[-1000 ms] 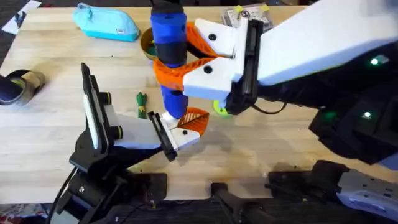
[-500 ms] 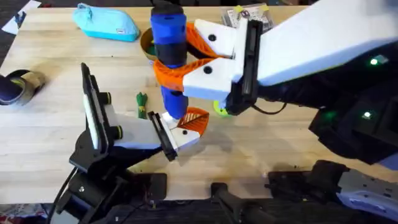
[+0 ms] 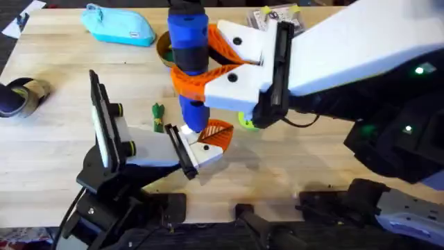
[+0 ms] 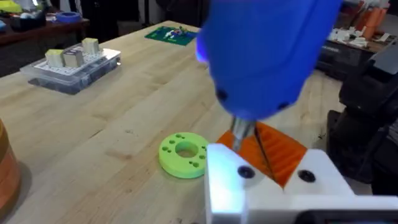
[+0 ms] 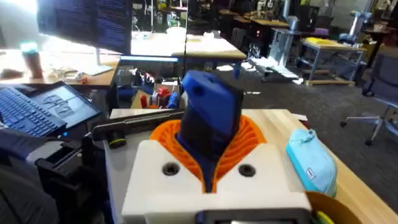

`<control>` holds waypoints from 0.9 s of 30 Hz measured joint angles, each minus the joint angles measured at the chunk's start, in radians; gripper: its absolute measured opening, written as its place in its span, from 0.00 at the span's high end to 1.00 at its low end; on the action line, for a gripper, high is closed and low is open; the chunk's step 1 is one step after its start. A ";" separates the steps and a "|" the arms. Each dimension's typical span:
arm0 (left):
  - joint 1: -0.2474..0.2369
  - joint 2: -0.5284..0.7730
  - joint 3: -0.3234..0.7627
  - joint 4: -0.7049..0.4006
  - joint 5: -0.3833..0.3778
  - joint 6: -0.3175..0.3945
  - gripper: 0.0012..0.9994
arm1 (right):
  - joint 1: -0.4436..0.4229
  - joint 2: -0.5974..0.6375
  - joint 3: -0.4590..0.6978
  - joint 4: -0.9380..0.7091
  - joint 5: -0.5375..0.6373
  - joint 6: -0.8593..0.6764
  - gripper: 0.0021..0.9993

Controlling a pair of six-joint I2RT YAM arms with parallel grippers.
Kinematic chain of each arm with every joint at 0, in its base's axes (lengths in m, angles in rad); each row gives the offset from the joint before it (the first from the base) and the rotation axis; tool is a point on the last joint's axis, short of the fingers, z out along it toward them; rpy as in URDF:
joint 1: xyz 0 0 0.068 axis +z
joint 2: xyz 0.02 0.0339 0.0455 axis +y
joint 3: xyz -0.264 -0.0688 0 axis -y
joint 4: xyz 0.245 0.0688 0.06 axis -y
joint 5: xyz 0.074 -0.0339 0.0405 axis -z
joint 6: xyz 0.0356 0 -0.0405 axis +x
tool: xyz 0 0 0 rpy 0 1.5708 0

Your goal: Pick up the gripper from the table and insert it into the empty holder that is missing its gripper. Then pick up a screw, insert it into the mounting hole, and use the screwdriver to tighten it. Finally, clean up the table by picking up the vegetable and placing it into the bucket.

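My left gripper point(image 3: 182, 147), whose white fingers have orange ribbed tips, is shut. It sits right under the lower tip of the blue-and-black screwdriver point(image 3: 189, 66), touching or nearly touching it. My right gripper point(image 3: 208, 62) is shut on the screwdriver's sides and holds it upright. In the left wrist view my left gripper's fingers lie below the screwdriver point(image 4: 267, 56). The lime-green disc point(image 3: 246, 121) with its mounting hole lies beside them. The vegetable point(image 3: 157, 117) lies left of the screwdriver. The bucket point(image 3: 164, 50) peeks out behind it.
A light-blue pouch point(image 3: 119, 26) lies at the back left. A clear parts box point(image 3: 276, 17) stands at the back right, also in the left wrist view as the parts box point(image 4: 71, 62). A tape roll point(image 3: 21, 94) sits at the left edge.
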 joint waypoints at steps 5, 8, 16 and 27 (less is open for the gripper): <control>0.000 0.000 0.000 -0.006 0.000 0.000 0.99 | -0.002 -0.009 -0.004 0.135 0.001 0.002 0.96; 0.000 0.000 0.000 -0.006 0.000 0.000 0.99 | -0.012 -0.031 -0.004 0.146 -0.003 0.002 0.96; 0.000 0.000 0.000 -0.006 0.000 0.000 0.99 | -0.089 -0.042 -0.003 -0.023 0.044 -0.069 0.96; 0.000 0.000 0.000 -0.006 0.000 0.000 0.99 | -0.257 -0.037 -0.007 -0.580 0.375 -0.406 0.96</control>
